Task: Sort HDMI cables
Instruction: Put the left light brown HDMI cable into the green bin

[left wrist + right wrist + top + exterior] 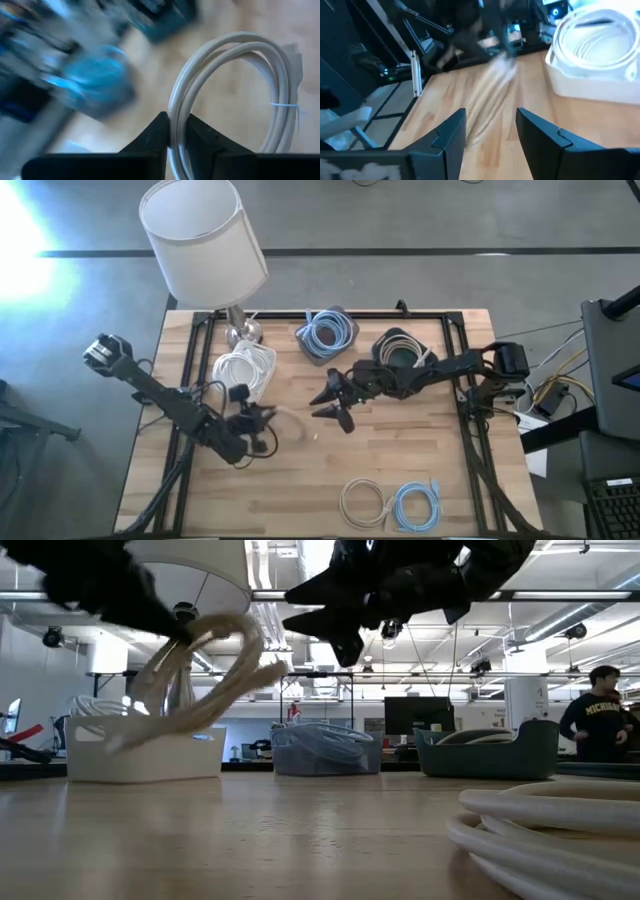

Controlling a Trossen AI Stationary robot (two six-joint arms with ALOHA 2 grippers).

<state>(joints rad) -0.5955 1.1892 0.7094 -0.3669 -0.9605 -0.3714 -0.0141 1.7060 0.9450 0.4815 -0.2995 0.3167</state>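
My left gripper [262, 420] [176, 122] hovers over the table's left middle, shut on a beige coiled HDMI cable [240, 85] [200, 670]. Open and touching nothing, my right gripper [330, 402] [490, 122] is above the table's middle, just right of that coil. Near the far edge stand three bins: a white one [245, 370] with white cables, a blue-grey one [327, 332] with light blue cables, and a dark green one [400, 348] with beige cables. A beige coil [365, 502] and a light blue coil [418, 505] lie flat near the near edge. My left gripper pinches the beige coil's bundled strands [175, 107] between its two fingers, on one side of the loop. The rest of the loop stands out beyond the fingertips, bound by a thin tie [285, 105]. In the low view the coil hangs tilted below the gripper, lifted clear of the table.
A lamp with a white shade [205, 235] stands at the far left, its base [240, 332] beside the white bin. A black frame [470, 420] runs along the table's sides. Bare wood [330, 470] lies between the grippers and the near coils. A person [600, 715] stands in the room behind.
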